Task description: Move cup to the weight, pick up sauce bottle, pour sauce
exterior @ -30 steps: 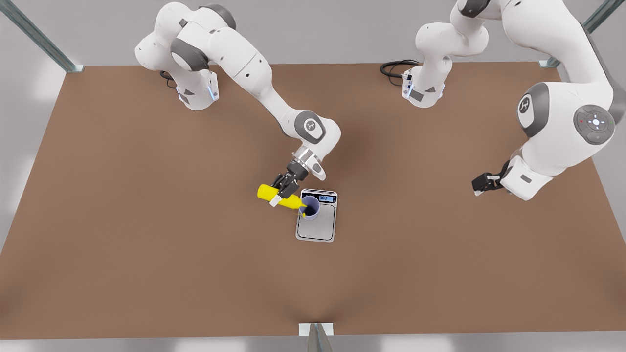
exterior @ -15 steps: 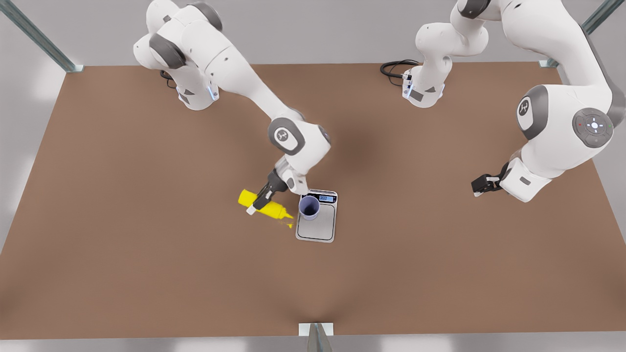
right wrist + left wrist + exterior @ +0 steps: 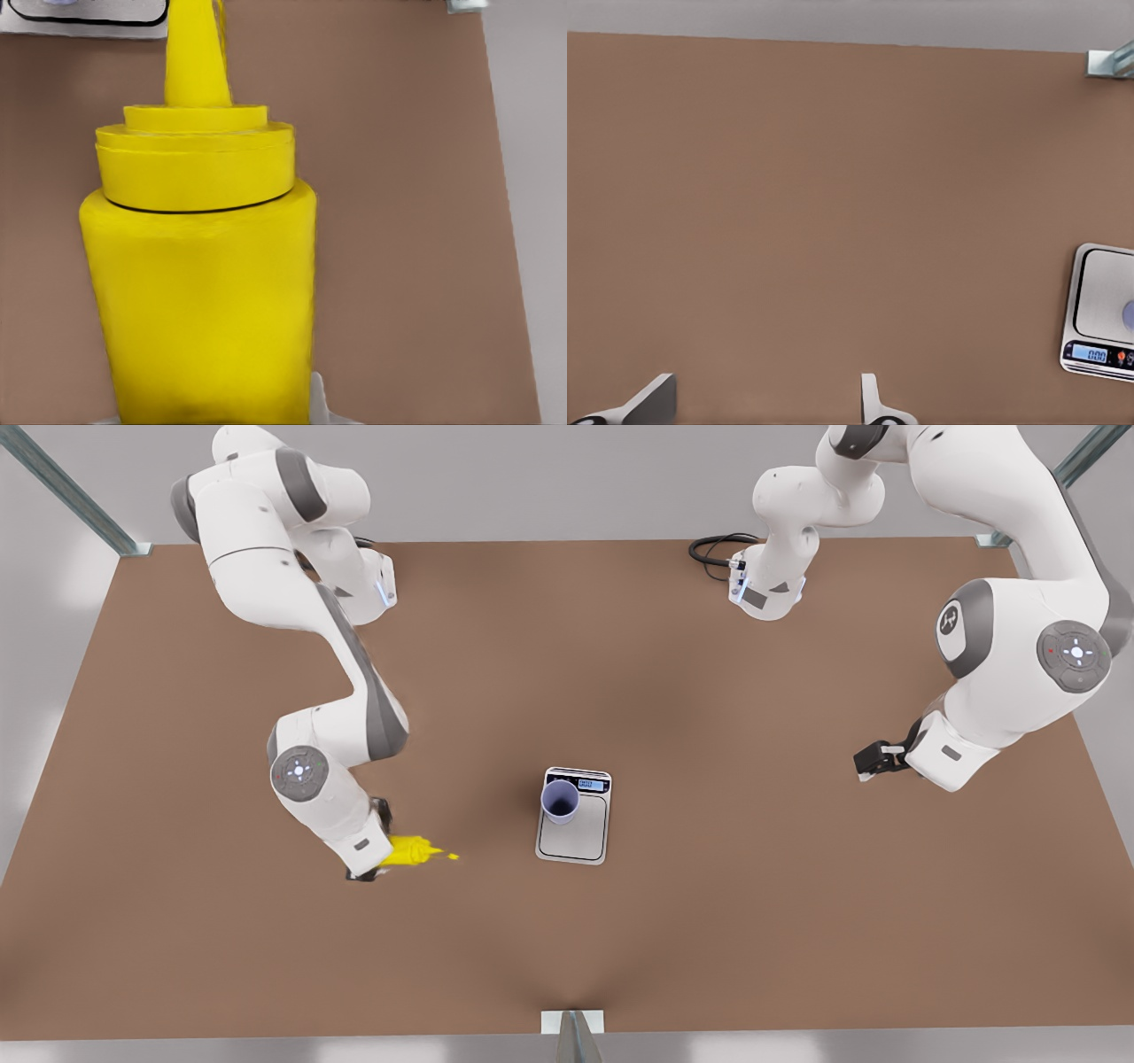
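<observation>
Right tool is clamped on the sauce bottle, which I'm holding laid over on its side, nozzle toward the weight but well apart from it, on the side of the tabletop toward the front view's left. The cup stands upright on the weight's plate, at the end with the display. My right wrist view has the grip low on the bottle's body, below the cap. I judge the bottle light and soft-walled, so a hard squeeze could push sauce out early; the smooth plastic may also slip or twist while tipped, so the body's lower half seems the safest hold. The cup looks light and easy to knock over, so the nozzle should approach from above the rim, not from the side. Left tool waits with its fingers apart near the tabletop edge at the front view's right. Bare tabletop lies between bottle and weight, with broad open room on every side.
</observation>
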`<state>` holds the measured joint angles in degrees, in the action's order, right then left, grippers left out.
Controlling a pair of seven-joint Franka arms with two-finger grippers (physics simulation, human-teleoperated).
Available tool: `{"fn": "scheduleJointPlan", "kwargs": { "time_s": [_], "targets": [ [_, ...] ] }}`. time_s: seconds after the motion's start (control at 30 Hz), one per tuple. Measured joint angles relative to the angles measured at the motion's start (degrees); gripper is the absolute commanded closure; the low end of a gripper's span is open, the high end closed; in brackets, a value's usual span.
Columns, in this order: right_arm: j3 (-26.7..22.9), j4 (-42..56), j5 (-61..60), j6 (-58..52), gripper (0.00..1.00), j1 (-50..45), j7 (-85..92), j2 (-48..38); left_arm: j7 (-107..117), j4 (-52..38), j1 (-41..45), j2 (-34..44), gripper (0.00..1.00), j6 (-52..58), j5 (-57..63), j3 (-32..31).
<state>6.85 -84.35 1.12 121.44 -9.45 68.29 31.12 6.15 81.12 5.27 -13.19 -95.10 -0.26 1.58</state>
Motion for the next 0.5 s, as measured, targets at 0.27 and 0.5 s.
{"fn": "scheduleJointPlan", "kwargs": {
  "time_s": [0.27,0.5],
  "targets": [
    [-0.09,-10.57,-42.14,-0.51,0.42,13.26,45.48,2.06,-0.05,-0.03,0.00,-0.09,0.00,-0.09,0.03,0.00],
    [0.35,-13.12,-64.04,-12.72,0.42,17.58,59.19,8.67,-0.07,0.00,0.00,-0.04,0.00,-0.09,0.06,0.00]
  ]
}}
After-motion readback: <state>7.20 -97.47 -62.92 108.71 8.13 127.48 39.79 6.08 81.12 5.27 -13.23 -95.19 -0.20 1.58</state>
